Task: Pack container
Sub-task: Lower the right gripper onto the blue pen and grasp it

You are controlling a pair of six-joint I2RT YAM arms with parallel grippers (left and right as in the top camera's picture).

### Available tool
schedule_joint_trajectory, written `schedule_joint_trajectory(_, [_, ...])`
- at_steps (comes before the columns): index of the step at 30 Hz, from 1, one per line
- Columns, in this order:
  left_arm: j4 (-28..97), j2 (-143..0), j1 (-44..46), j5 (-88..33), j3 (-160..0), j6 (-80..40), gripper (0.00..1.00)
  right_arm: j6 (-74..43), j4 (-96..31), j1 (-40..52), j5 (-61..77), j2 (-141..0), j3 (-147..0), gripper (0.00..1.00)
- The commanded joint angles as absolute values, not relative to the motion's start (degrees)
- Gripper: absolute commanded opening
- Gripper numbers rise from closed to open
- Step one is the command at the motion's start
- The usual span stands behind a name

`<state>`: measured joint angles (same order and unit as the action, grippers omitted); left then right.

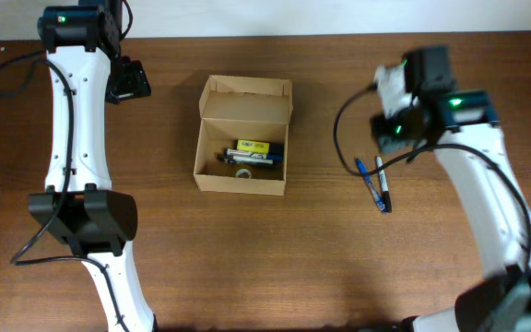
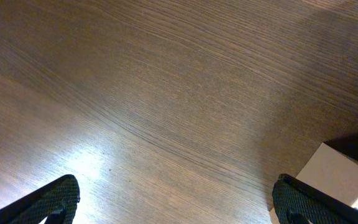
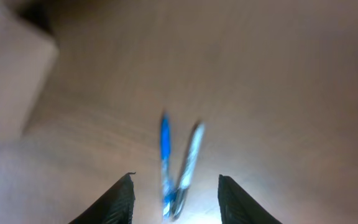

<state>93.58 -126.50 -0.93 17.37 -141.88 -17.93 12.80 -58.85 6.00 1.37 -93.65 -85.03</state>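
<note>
Overhead, a dark brown wood-grain surface point(image 1: 321, 267) fills nearly the whole view, with a pale strip point(image 1: 339, 17) running along its far edge. The container point(image 1: 241, 183), a plain tan cardboard box, sits near the middle of the surface with its flap lid point(image 1: 247, 97) folded up and back, so the inside is open to view. Inside it lie a yellow-and-black item point(image 1: 252, 147), a dark item point(image 1: 247, 158) just beside that, and a small pale ring point(image 1: 243, 171) near the front wall. The yellow item carries dark print too small to read, and the box itself bears no marking. To the right of the box, well apart from it, a blue pen point(image 1: 367, 180) and a white and black pen point(image 1: 383, 187) lie side by side. The left end effector point(image 2: 176, 199) is spread wide above bare wood, holding nothing. The right end effector point(image 3: 176, 193) hangs above the two pens with its fingers partly apart and nothing pinched, though that view is blurred.
</note>
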Motion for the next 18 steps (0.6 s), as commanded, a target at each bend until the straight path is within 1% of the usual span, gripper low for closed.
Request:
schedule_joint_trajectory(1, [93.47,-126.3,-0.91,17.34,-141.58,-17.67,1.0,9.17,-57.12,5.58,5.8,-94.48,-78.22,0.46])
schedule_joint_trajectory(7, [93.49,-126.3,-0.91,17.34,-141.58,-17.67,1.0,8.47,-51.86,5.15,5.37,-98.19,-70.5,0.47])
schedule_joint_trajectory(18, [93.49,-126.3,-0.91,17.34,-141.58,-17.67,1.0,8.73,-49.69,4.47,5.32,-106.98,-70.15,0.46])
